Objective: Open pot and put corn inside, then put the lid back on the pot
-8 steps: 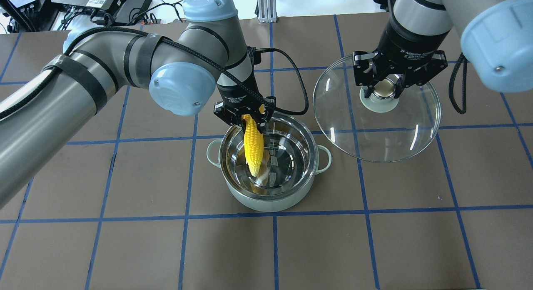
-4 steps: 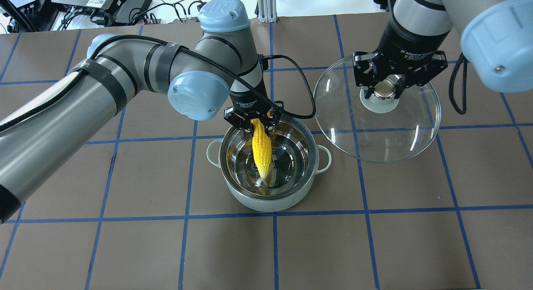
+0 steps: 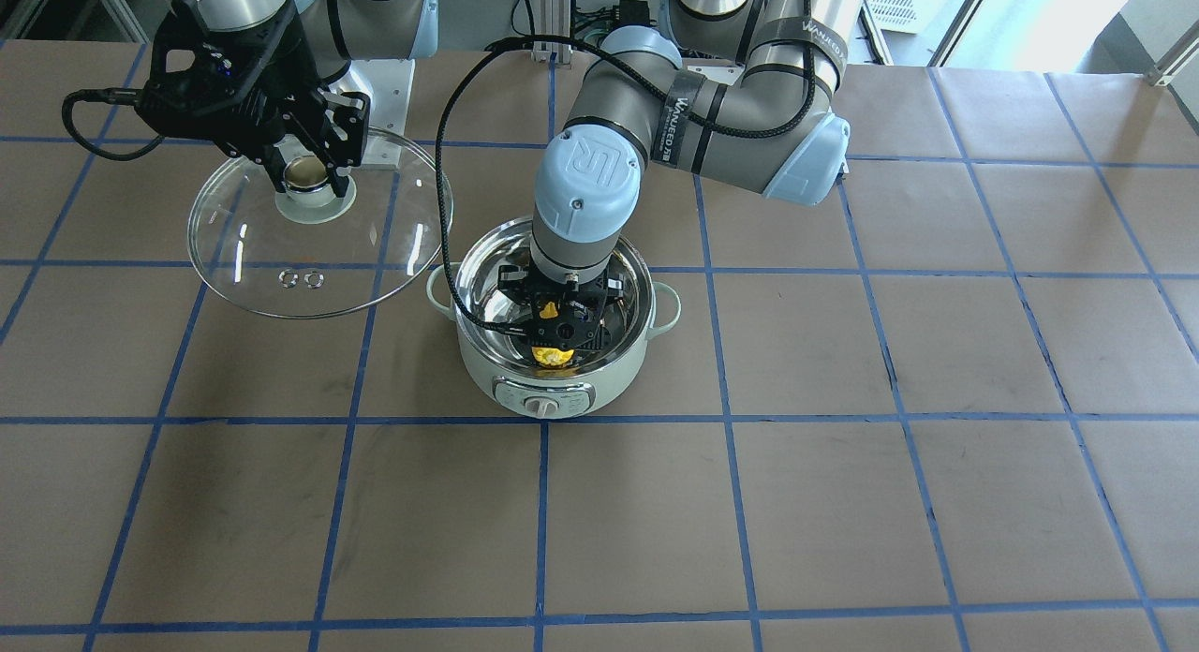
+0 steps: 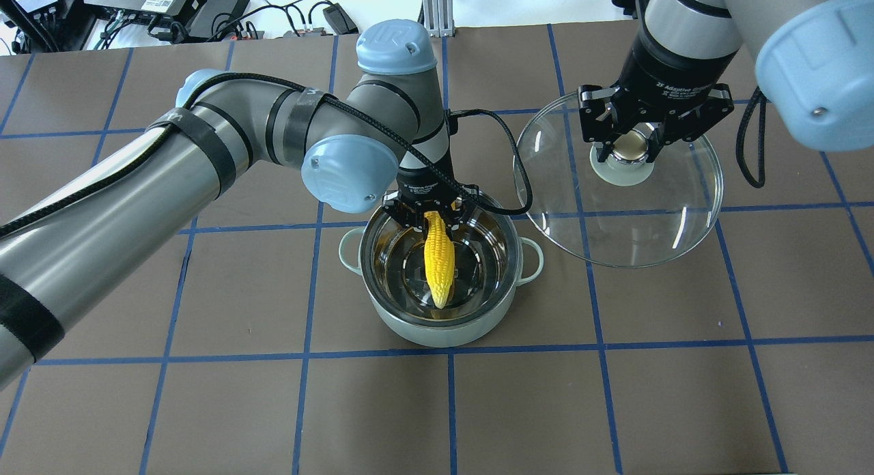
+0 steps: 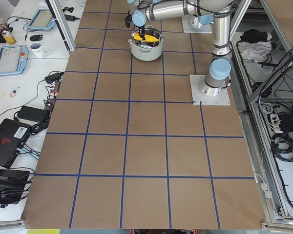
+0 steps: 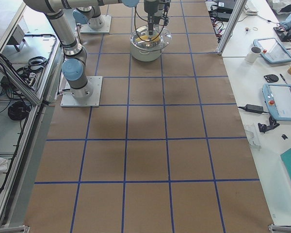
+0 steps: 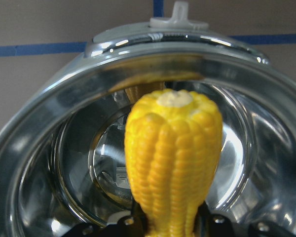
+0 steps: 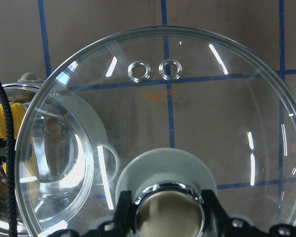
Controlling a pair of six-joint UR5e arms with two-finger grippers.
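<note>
- In the left gripper (image 4: 434, 219), clenched tight: the corn (image 4: 439, 260), gripped by one end
- Sticking out sideways from that grip, long axis close to level, free end down inside the pot (image 4: 423, 333); cannot tell whether touching the steel floor
- Standing open near the middle of the tabletop, well in from every edge and corner, with the left arm right above and by far the nearer
- In the right gripper (image 4: 629, 151), closed around the knob (image 8: 170, 212): the lid (image 4: 642, 229), held just beside the pot, toward the table's right end
- Judged for the coming move: little more than a release, the way down being straight into the pot
- By count: one corn, one pot, one lid, two grippers, both occupied
</note>
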